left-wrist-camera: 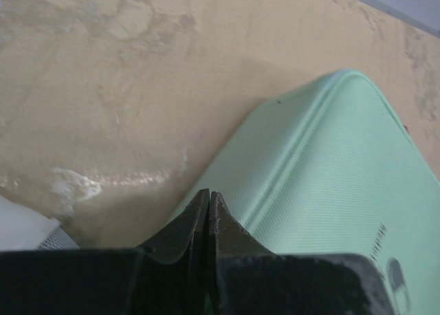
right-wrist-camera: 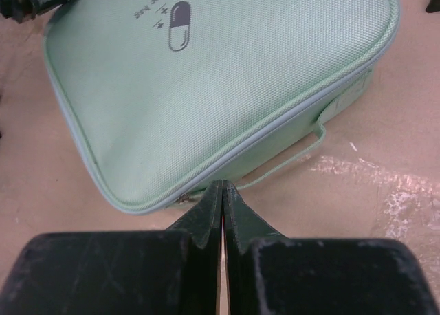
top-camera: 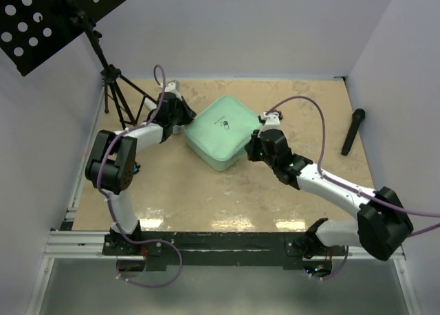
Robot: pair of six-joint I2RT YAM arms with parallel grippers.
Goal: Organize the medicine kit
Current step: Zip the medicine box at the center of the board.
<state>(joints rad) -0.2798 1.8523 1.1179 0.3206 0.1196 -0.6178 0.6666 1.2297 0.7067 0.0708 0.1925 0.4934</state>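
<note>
The closed green case (top-camera: 221, 133) lies toward the counter's (top-camera: 206, 198) far edge. The left pincer (left-wrist-camera: 207, 194) and right pincer (right-wrist-camera: 224, 185), both shut, meet its opposite sides; any hold is unclear.

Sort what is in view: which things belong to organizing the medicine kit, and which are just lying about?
For the job: mint-green medicine kit, lid down.
Lying about: black stick-shaped object, right side; black perforated stand on tripod, far left.

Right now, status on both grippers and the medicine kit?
Medicine kit closed, flat, mid-table. Left gripper shut at its left corner, right gripper shut at its right corner. Black microphone far right, clear.
</note>
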